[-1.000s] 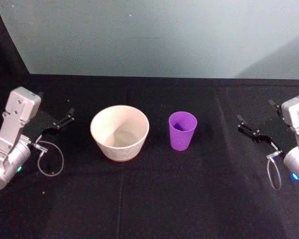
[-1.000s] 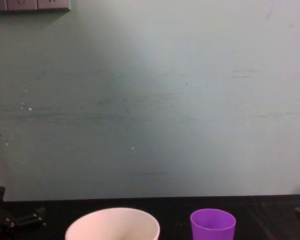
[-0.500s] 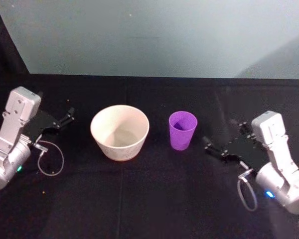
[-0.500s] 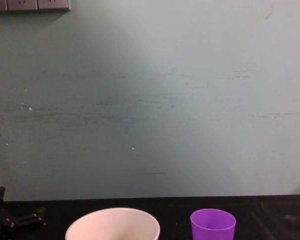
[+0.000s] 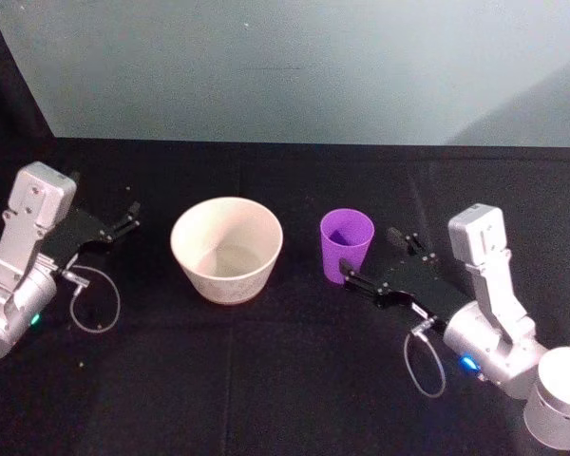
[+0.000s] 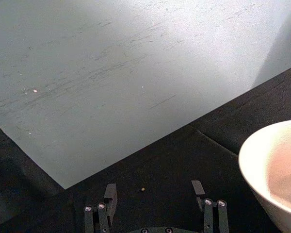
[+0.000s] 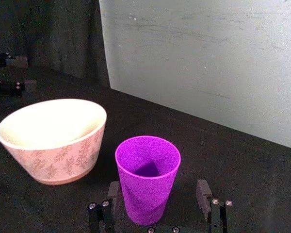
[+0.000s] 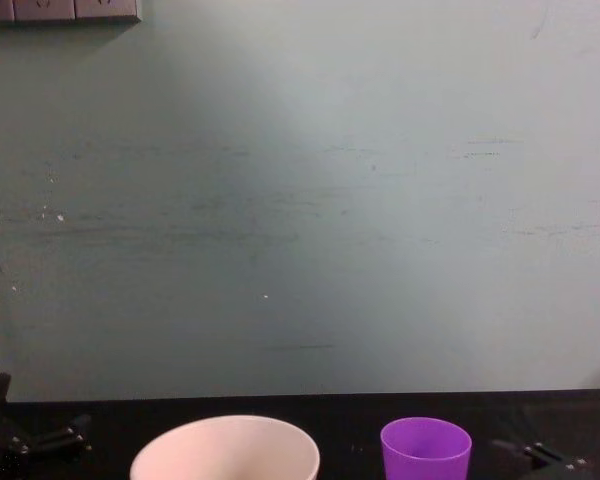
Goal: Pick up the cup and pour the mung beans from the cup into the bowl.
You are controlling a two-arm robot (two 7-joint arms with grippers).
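Two things stand on the black desk (image 5: 266, 380) in front of me: the purple cup (image 5: 347, 245) and the wide cream bowl (image 5: 227, 249). Both stand upright. The cup is to the right of the bowl, near it but not touching it.

My right gripper (image 5: 370, 255) is low over the desk, right at the cup. Its fingers (image 7: 202, 189) are spread wide, and in the right wrist view the cup (image 7: 147, 179) stands between them, one finger on each side. The finger on the bowl's side looks very close to the cup wall, but I can't tell if it touches. In that same view the bowl (image 7: 53, 138) has a leaf pattern on its outside.

My left gripper (image 5: 128, 218) is parked at the left side of the desk, well apart from the bowl. Its fingers (image 6: 110, 194) are spread too, with nothing between them. The rim of the bowl (image 6: 271, 170) shows at the edge of the left wrist view.

From the chest view I see the tops of the bowl (image 8: 225, 450) and the cup (image 8: 425, 450) side by side, with a pale wall (image 8: 300, 200) behind them.
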